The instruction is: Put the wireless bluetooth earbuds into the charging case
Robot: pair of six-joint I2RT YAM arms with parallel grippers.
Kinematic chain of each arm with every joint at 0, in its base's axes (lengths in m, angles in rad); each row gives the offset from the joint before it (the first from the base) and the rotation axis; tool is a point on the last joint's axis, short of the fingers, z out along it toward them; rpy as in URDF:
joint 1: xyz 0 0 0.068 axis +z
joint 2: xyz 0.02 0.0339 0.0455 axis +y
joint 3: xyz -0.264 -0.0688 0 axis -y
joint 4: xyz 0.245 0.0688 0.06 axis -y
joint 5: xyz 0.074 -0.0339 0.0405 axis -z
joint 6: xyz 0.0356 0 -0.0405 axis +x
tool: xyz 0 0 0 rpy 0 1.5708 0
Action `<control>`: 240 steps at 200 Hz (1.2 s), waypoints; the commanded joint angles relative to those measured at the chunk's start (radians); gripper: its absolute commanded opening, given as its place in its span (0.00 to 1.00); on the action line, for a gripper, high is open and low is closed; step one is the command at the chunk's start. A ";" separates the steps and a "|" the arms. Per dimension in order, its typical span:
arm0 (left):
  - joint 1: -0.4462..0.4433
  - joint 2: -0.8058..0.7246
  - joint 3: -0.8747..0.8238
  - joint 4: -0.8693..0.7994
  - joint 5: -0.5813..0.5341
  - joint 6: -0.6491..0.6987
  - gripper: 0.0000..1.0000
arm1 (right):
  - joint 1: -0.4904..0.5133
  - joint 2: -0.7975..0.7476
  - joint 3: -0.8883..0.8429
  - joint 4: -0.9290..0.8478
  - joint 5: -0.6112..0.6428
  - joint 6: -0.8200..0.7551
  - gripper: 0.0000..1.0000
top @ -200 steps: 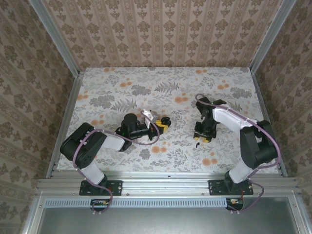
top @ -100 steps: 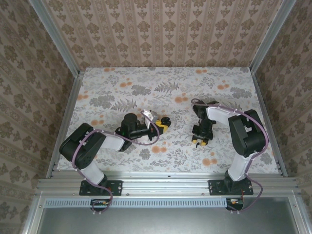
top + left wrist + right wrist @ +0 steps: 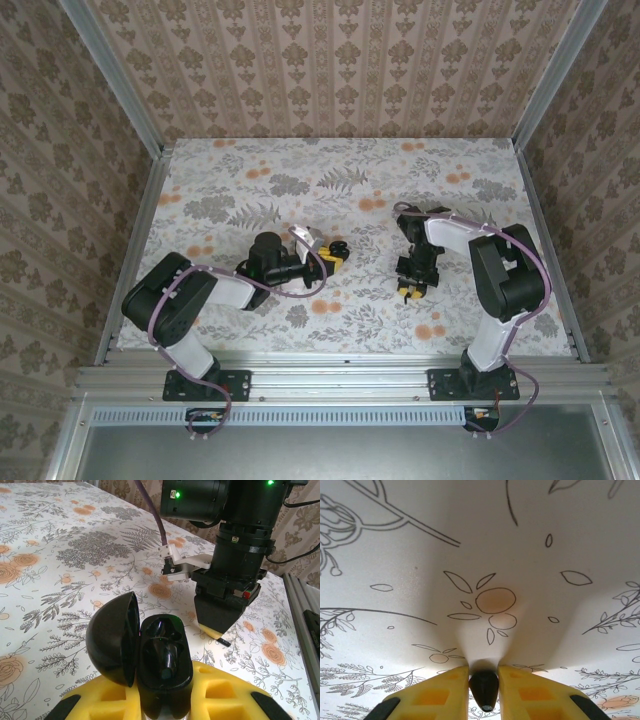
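1. One black earbud (image 3: 484,690), pinched between the yellow fingers of the right gripper (image 3: 410,291), closed narrow around it.
2. Held low over the floral counter (image 3: 300,180), right of centre; contact with the surface impossible to tell.
3. Charging case (image 3: 162,667), glossy black, lid (image 3: 112,645) swung open to one side, cavity exposed.
4. Clamped in the yellow fingers of the left gripper (image 3: 162,700), left of centre, apart from the earbud.

Glossy plastic charging case (image 3: 165,672); table cover (image 3: 60,550) seems matt cloth.
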 commanded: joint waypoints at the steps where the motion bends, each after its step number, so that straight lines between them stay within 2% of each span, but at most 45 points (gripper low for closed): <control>1: 0.005 -0.021 0.023 -0.002 0.001 0.027 0.07 | 0.003 -0.006 -0.017 0.006 0.002 0.000 0.21; 63: 0.001 0.009 0.021 -0.010 -0.024 0.086 0.07 | 0.008 -0.148 -0.058 0.067 0.039 0.026 0.20; 127: -0.010 0.071 0.049 0.024 -0.024 0.116 0.07 | 0.064 -0.350 -0.154 0.333 0.015 0.109 0.21; 183: -0.015 0.104 0.059 0.064 -0.018 0.129 0.07 | 0.115 -0.516 -0.261 0.600 0.042 0.093 0.20; 240: -0.016 0.108 0.079 0.076 -0.005 0.111 0.07 | 0.122 -0.587 -0.313 0.801 -0.003 0.046 0.21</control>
